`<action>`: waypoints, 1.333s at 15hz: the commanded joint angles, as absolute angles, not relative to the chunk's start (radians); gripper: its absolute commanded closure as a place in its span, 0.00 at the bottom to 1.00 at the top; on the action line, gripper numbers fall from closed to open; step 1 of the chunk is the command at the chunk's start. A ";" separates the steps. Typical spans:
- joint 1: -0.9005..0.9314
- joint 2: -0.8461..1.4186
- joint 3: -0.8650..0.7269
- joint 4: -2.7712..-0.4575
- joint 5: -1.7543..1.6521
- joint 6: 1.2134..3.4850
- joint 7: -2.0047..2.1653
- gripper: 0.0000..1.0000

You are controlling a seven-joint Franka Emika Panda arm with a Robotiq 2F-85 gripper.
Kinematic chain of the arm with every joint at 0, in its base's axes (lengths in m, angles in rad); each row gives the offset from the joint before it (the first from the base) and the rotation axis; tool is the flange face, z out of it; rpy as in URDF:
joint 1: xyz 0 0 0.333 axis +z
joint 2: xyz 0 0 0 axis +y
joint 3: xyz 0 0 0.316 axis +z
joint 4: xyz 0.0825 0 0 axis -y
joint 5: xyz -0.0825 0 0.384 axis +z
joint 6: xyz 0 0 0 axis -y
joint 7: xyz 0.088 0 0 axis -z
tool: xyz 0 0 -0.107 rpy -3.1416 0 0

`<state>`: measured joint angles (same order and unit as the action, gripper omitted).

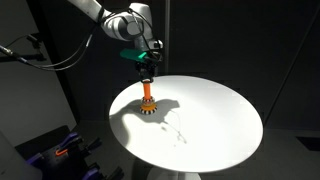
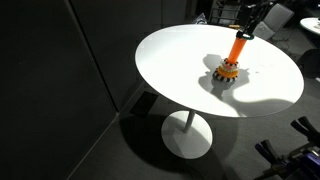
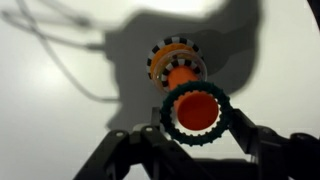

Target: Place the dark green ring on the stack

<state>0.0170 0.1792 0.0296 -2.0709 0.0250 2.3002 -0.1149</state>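
Observation:
The dark green ring (image 3: 198,133) is a toothed flat ring held between my gripper's (image 3: 197,125) fingers. Through its open centre I see the orange top of the peg. The stack (image 3: 178,66) stands below on a striped round base with orange and yellow rings. In both exterior views the gripper (image 1: 146,66) (image 2: 246,28) hangs right over the top of the stack (image 1: 147,102) (image 2: 231,62). The ring itself shows as a dark band at the fingers in the second exterior view.
The round white table (image 1: 215,135) (image 2: 175,60) carries the stack near its middle. Dark panels stand along some sides of it. Cables cast shadows on the tabletop (image 3: 60,50). Other equipment stands by the table's edge (image 1: 60,150) (image 2: 290,150).

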 commanded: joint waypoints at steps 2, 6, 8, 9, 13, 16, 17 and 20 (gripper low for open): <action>0.027 0.171 0.025 -2.073 -0.043 2.304 -0.084 0.55; 0.024 0.169 0.025 -2.066 -0.060 2.279 -0.086 0.55; 0.024 0.173 0.025 -2.063 -0.058 2.270 -0.087 0.55; 0.024 0.174 0.026 -2.062 -0.057 2.266 -0.087 0.55; 0.025 0.179 0.026 -2.059 -0.061 2.239 -0.085 0.55; 0.027 0.182 0.025 -2.061 -0.069 2.234 -0.082 0.55; 0.027 0.183 0.025 -2.064 -0.074 2.240 -0.081 0.55; 0.028 0.186 0.024 -2.067 -0.088 2.252 -0.077 0.55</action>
<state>0.0193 0.1825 0.0295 -2.0708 -0.0519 2.2540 -0.1057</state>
